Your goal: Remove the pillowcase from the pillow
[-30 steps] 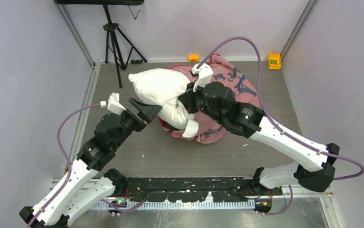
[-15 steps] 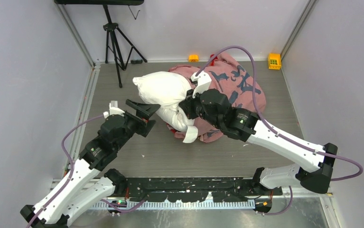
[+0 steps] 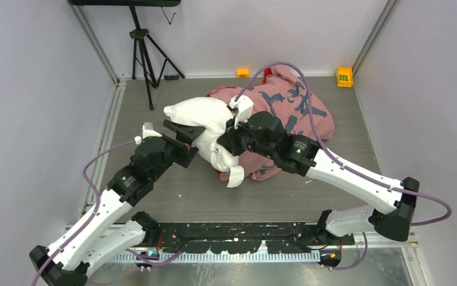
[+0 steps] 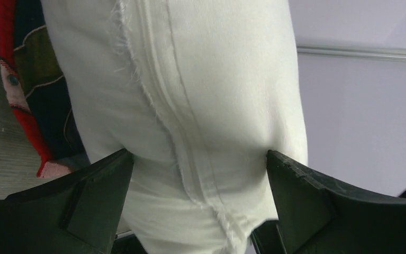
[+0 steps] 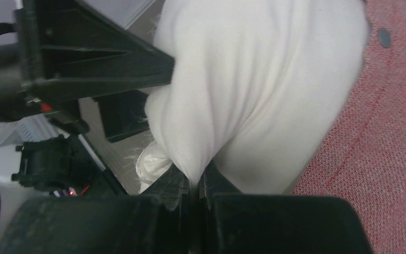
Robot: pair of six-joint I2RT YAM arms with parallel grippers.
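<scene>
Right gripper (image 5: 194, 182) is pinched tight on a fold of the pillow (image 3: 205, 116), near the centre of the table (image 3: 214, 199). Left gripper (image 4: 198, 159) stands wide apart, straddling the pillow's seamed end from 9 o'clock, not clamped. Pillow: bare white end points to 10 o'clock; its other end hangs bare over the pillowcase (image 3: 291, 104). Pillowcase: bunched pink-side-out toward 1 o'clock. Assessment: the pillow is already out of the pillowcase; no covered end remains.

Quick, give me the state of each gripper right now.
Left gripper: open, one finger on either side of the pillow, not clamped.
Right gripper: closed, pinching a fold of the pillow.
</scene>
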